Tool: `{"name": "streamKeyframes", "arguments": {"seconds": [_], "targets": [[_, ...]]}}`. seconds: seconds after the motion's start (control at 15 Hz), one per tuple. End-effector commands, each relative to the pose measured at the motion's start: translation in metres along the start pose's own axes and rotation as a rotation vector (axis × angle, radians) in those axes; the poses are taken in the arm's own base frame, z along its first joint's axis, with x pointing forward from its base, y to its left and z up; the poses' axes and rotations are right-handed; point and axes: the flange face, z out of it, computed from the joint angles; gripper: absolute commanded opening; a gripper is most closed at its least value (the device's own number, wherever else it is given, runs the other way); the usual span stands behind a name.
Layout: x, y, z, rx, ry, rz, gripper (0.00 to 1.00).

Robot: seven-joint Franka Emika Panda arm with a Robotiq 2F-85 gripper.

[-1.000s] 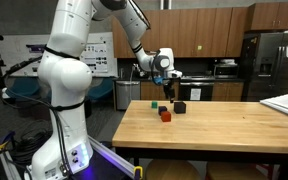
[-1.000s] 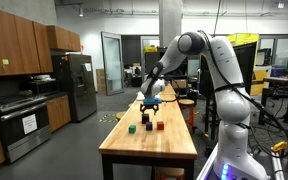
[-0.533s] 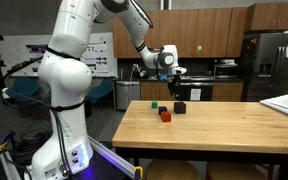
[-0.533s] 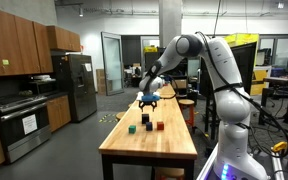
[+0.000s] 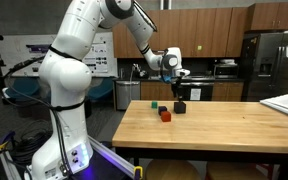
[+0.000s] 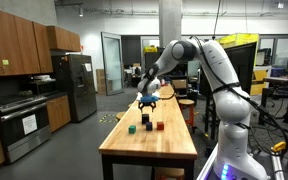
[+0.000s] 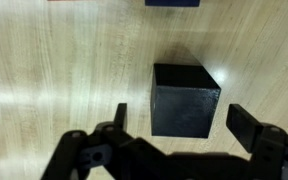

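Observation:
A black cube (image 5: 180, 107) sits on the wooden table (image 5: 224, 125); it also shows in an exterior view (image 6: 146, 118). My gripper (image 5: 177, 82) hangs open and empty above it, clear of the table, and shows in an exterior view (image 6: 149, 103) too. In the wrist view the black cube (image 7: 184, 98) lies between and just ahead of my spread fingers, and my gripper (image 7: 182, 122) does not touch it. A red cube (image 5: 165, 115) and a green cube (image 5: 154, 104) stand close by.
A blue object (image 7: 172, 3) shows at the top edge of the wrist view, beyond the black cube. A white flat item (image 5: 284, 105) lies at the table's far end. Kitchen cabinets and a fridge (image 5: 274, 65) stand behind the table.
My gripper has moved slightly sideways over the black cube. The cubes have not moved.

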Motion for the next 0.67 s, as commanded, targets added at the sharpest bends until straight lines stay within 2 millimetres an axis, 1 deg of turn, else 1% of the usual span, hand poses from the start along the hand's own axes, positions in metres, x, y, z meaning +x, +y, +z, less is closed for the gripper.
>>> {"name": "streamKeyframes", "arguments": {"seconds": [0.0,0.27,0.6], "targets": [[0.015,-0.007,0.007,-0.009,-0.009,-0.007,1.0],[0.021,-0.013,0.016,-0.02,-0.018,-0.013,1.0],[0.02,-0.018,0.031,-0.028,-0.04,-0.019,1.0]]}}
